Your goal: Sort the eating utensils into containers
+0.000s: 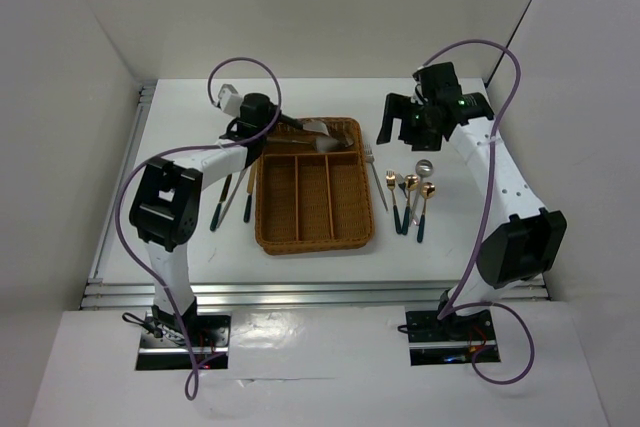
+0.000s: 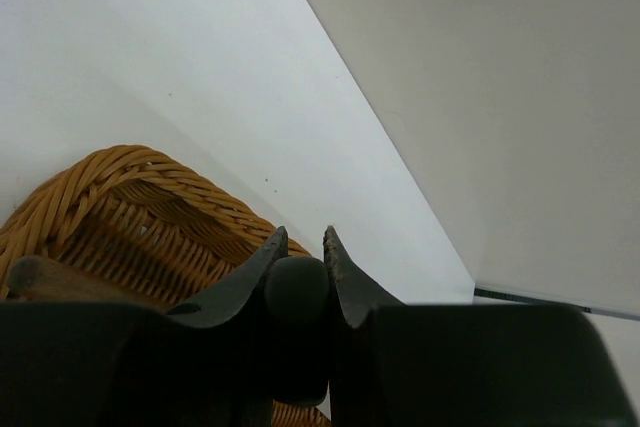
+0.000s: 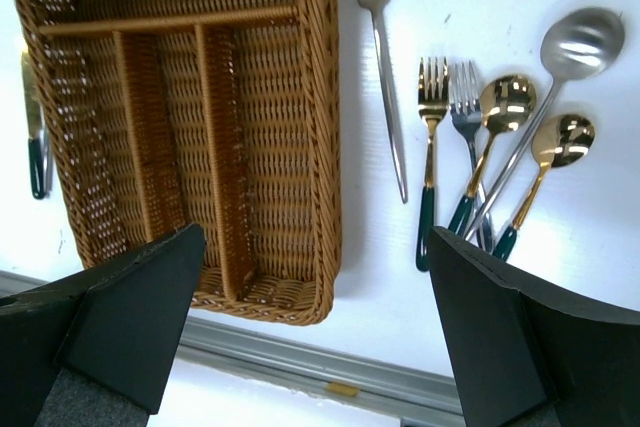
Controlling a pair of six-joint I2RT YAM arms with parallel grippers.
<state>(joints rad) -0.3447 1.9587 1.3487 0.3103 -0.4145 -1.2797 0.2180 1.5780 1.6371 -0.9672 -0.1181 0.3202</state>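
The left hand (image 1: 275,125) sits over the far left corner of the tray (image 1: 315,245), pressed onto the dark round handle (image 2: 296,287) of the server (image 1: 325,131). The server's wide silver blade reaches across the crosswise slot at the tray's far end; whether it rests on the wicker cannot be told. The right hand (image 1: 398,123) hangs spread wide above the counter (image 1: 230,259) toward its far right corner, gripping nothing. Just right of the tray lies a long silver fork (image 3: 383,67). Beyond it is a cluster of a gold fork (image 3: 432,97), a second silver fork (image 3: 463,97), two gold spoons (image 3: 505,102) and a silver spoon (image 3: 580,37), their handles pointing at the near edge and crossing. Left of the tray, dark-handled pieces (image 1: 246,202) lie on the counter, partly hidden by the left arm.
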